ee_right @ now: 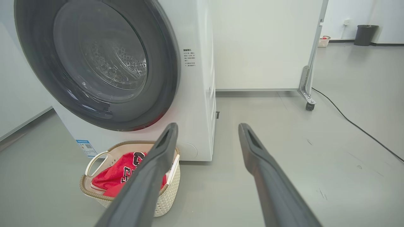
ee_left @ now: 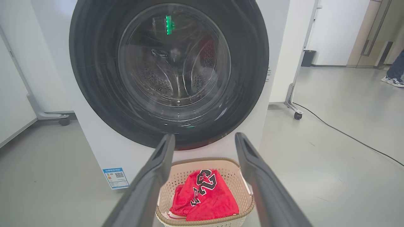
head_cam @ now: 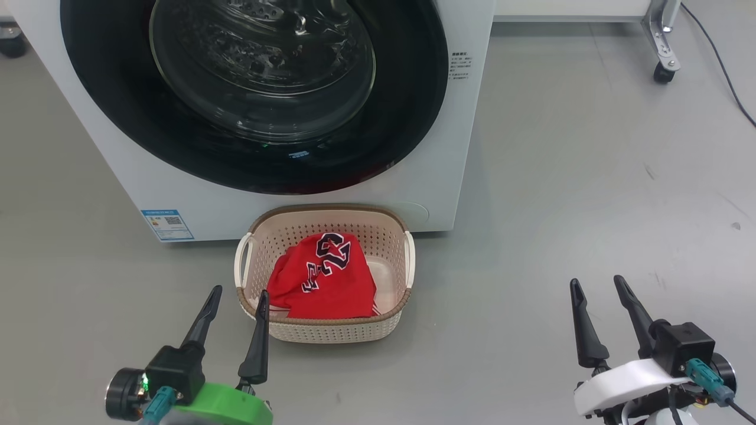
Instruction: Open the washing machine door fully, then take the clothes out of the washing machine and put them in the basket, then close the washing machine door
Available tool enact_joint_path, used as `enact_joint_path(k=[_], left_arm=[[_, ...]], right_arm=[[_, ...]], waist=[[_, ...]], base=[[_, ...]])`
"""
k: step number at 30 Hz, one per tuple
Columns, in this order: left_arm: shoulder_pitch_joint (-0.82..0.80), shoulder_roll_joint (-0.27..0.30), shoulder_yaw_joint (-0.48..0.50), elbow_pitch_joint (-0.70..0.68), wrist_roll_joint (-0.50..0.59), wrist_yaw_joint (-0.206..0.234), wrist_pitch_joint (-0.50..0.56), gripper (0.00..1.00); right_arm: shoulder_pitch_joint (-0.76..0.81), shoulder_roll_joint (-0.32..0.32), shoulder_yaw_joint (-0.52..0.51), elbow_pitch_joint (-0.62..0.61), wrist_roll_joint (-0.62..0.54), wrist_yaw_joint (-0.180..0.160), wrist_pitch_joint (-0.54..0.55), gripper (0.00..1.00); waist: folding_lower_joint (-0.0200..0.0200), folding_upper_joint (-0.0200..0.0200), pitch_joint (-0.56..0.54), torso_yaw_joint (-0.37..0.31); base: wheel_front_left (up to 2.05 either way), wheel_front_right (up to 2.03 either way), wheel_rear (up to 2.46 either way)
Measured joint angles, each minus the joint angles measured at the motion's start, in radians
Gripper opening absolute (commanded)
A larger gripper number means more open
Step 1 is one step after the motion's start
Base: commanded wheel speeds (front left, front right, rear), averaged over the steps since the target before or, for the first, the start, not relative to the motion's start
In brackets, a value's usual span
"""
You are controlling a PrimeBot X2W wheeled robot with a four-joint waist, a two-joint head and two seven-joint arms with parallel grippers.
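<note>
The white washing machine (head_cam: 106,147) stands on the floor with its round black-rimmed glass door (head_cam: 260,65) shut flat against the front; the steel drum shows through the glass. In front of it sits the cream basket (head_cam: 331,330), holding red clothes (head_cam: 325,277) with a dark "23". My left gripper (head_cam: 239,290) is open and empty, low at the basket's near left corner. My right gripper (head_cam: 596,283) is open and empty, well right of the basket over bare floor. The left wrist view looks at the door (ee_left: 94,78) and the basket (ee_left: 233,170) below.
A wheeled frame leg (head_cam: 664,65) and a black cable (head_cam: 726,71) lie at the far right. White partition panels stand behind the machine (ee_right: 262,44). A dark bin (ee_right: 365,34) sits far back. A person's foot (ee_left: 393,81) is at the far right of the left wrist view.
</note>
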Motion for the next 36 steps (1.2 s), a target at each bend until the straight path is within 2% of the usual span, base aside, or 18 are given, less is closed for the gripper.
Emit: enact_joint_path(k=[18,36], left_arm=[[0.002,0.004,-0.003,-0.008,0.0,-0.003,0.005,1.0],[0.003,0.007,-0.007,-0.022,0.0,-0.003,0.013,1.0]], right_arm=[[0.074,0.0,-0.01,-0.09,-0.007,-0.025,0.0,1.0],[0.095,-0.005,-0.01,-0.135,-0.008,-0.028,0.0,1.0]], waist=[[0.0,0.0,-0.014,-0.004],[0.0,0.0,-0.005,0.0]], base=[[0.0,0.0,0.0],[0.0,0.0,0.0]])
